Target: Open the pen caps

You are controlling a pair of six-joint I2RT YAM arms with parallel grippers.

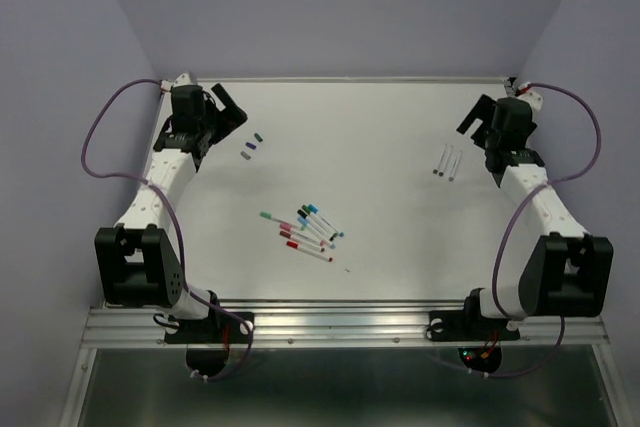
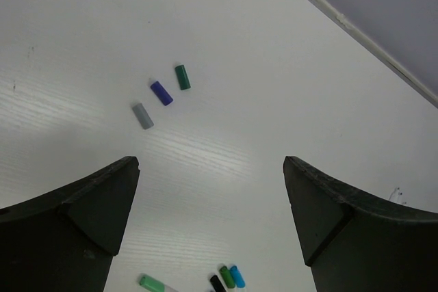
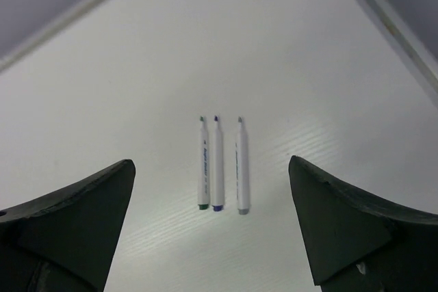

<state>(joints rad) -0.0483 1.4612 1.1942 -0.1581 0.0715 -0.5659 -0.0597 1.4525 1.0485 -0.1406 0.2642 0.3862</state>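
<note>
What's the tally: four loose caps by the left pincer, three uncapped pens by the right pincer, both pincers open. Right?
Not quite. There are three loose caps by the left pincer, not four; the left wrist view shows them in a short row. The rest holds: three uncapped pens by the right pincer, both pincers open.

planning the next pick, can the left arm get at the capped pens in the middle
Probably yes: the left gripper is open and empty, and only three small loose caps lie between it and the capped pens.
</note>
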